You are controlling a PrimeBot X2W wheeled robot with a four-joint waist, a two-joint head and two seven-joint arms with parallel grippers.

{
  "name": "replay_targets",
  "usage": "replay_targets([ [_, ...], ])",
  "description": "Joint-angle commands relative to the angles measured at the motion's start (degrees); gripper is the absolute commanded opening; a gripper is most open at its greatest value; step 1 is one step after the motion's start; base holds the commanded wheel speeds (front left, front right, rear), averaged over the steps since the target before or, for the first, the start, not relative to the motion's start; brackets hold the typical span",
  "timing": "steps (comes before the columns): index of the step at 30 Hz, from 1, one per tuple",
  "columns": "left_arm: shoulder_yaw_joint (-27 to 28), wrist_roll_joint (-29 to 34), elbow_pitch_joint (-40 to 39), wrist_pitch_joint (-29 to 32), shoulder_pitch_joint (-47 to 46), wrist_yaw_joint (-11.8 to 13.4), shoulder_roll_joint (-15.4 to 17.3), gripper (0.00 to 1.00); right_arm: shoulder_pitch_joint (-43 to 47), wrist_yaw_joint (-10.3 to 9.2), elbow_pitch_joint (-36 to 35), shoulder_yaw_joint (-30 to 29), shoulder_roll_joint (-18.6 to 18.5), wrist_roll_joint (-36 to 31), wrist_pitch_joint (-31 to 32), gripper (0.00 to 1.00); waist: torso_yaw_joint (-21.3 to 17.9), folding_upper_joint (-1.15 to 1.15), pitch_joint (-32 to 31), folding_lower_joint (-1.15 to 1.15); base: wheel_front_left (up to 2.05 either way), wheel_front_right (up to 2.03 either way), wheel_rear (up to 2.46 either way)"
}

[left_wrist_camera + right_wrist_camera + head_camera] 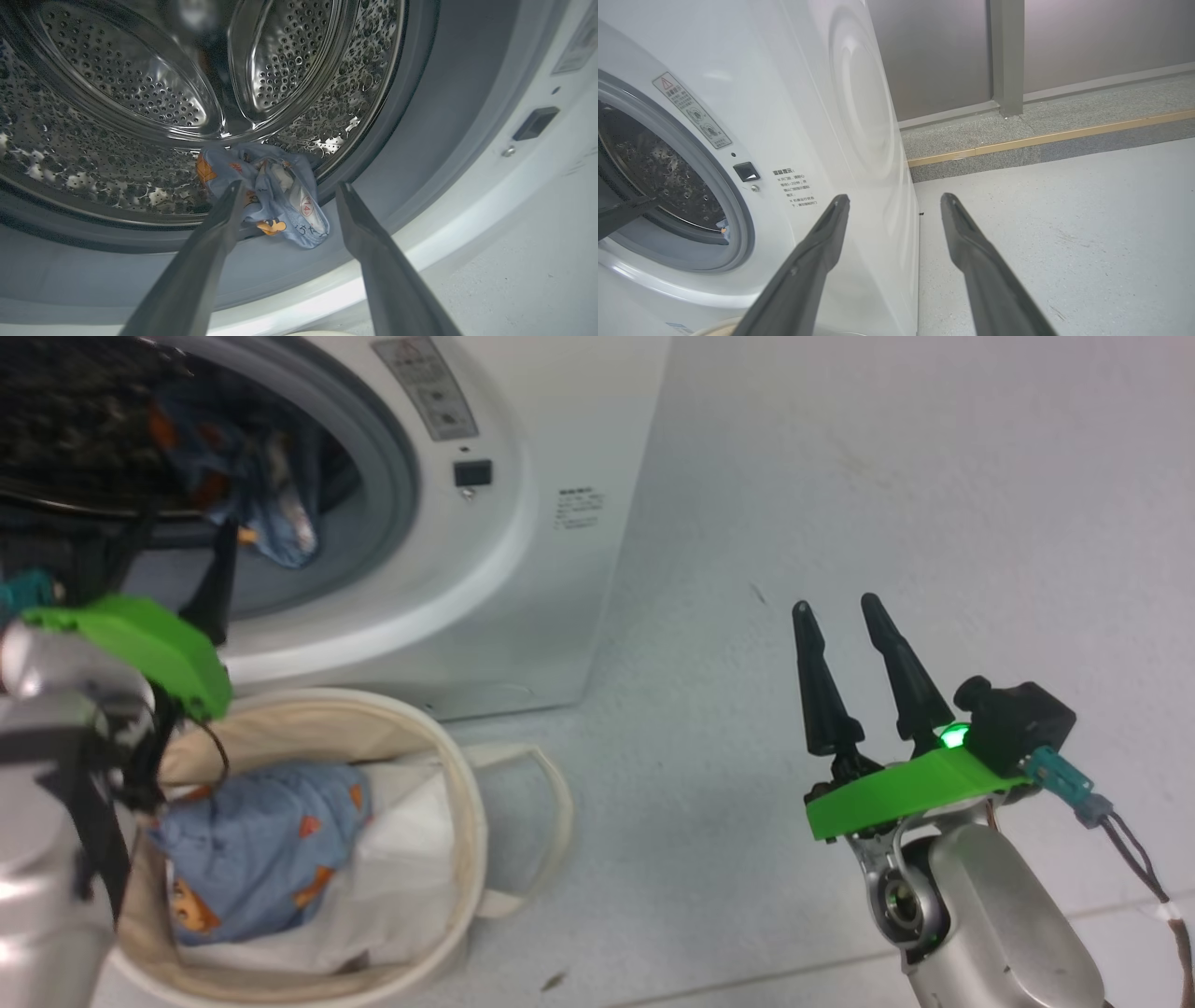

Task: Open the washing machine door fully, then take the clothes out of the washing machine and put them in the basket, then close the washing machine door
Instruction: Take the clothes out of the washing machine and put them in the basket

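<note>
Unloading is in hand: one bear-print piece [261, 840] lies in the basket [467, 803], while the remaining clothes [275, 205] hang over the drum lip of the washing machine [523, 569]. The left gripper [289, 186], spread wide and empty, faces them and likely must advance and pinch. The right gripper [836, 605] hangs open, empty.

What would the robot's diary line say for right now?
left end effector: open, aimed at clothes at drum lip | right end effector: open, over floor | basket: holds one bear-print piece

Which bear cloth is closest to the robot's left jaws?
The bear cloth hanging over the washing machine rim, right by the open left jaws. The other bear cloth lies in the basket.
</note>
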Motion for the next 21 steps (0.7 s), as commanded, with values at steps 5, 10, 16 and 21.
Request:
replay_targets([
  [5, -1.86, 1.52, 4.63, -0.92, -10.39, -0.62, 4.83, 1.00, -1.90, 0.00, -3.19, 0.41, 0.58, 1.57, -0.70, 1.00, -3.57, 0.00, 5.83, 0.00, 0.00, 0.00, 0.00],
  [10, -6.78, -1.43, 9.47, 0.86, -16.26, -0.70, 4.36, 1.00, -2.34, 0.00, -3.93, 0.00, 0.58, 2.05, -0.70, 1.00, -4.58, 0.00, 8.87, 0.00, 0.00, 0.00, 0.00],
  [16, -11.17, -4.44, 14.66, 4.63, -20.67, -0.71, 5.27, 1.00, -2.89, 0.00, -4.87, -0.51, 0.58, 2.39, -0.70, 1.00, -5.00, 0.00, 11.15, 0.00, 0.00, 0.00, 0.00],
  [21, -14.14, -5.09, 19.13, 6.02, -24.08, -0.72, 5.80, 1.00, -3.10, 0.00, -5.35, -0.96, 0.58, 2.35, -0.70, 1.00, -4.71, 0.00, 12.58, 0.00, 0.00, 0.00, 0.00],
])
